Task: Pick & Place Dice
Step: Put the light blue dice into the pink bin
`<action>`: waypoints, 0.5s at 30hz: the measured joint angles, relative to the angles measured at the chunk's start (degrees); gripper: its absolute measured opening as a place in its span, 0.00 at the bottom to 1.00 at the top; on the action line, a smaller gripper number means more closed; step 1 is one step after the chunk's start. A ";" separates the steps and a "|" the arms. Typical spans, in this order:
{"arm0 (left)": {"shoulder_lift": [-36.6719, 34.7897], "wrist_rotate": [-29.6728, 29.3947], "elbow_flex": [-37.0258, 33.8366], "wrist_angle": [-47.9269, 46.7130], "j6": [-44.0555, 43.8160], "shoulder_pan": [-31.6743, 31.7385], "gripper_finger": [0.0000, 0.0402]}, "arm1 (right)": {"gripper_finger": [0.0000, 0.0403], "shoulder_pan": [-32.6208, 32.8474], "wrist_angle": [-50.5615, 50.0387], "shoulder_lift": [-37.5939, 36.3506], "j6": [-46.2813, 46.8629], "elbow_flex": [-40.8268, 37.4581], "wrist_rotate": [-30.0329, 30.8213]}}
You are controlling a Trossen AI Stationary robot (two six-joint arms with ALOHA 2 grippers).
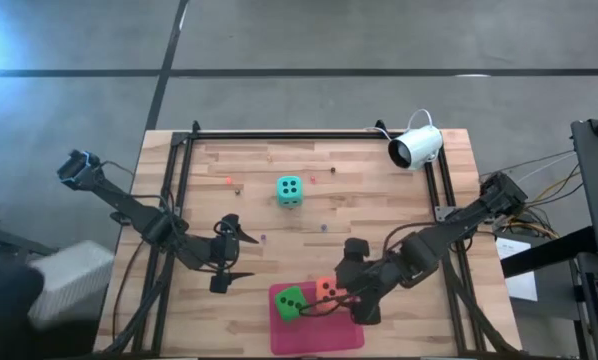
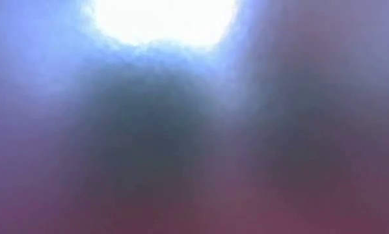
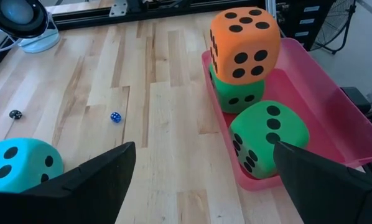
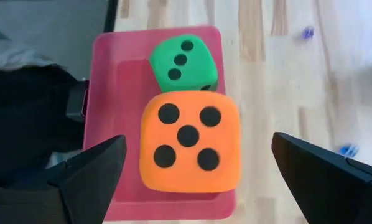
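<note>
Right claw (image 1: 341, 291) spread wide and empty over the orange die (image 4: 189, 141) stacked in the pink tray (image 4: 120, 74); left claw (image 1: 231, 255), equally open and empty, is off to one side of the teal die (image 1: 290, 190) alone mid-surface.

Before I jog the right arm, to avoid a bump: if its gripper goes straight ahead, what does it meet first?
Probably the orange die, stacked on a green die, centred between its open fingers; depth is unclear.

The worktop (image 3: 161, 124) is pale planked wood with a smooth, matt finish. The dice, like the orange one (image 3: 244, 42), look soft, matt and foam-like; the pink tray (image 3: 335, 106) is opaque, glossy plastic.
</note>
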 joint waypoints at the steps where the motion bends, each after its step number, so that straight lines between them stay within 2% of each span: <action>1: 0.00 0.02 0.00 -0.02 0.00 0.02 0.95 | 0.99 0.00 0.44 -0.56 -2.82 -0.01 0.00; 6: 0.00 0.01 0.00 -0.04 0.00 0.01 0.96 | 0.99 0.00 2.76 -3.60 -14.94 0.00 0.02; 15: 0.00 0.00 0.00 -0.09 0.00 0.02 0.95 | 0.99 -0.13 2.77 -5.18 -18.24 0.00 6.78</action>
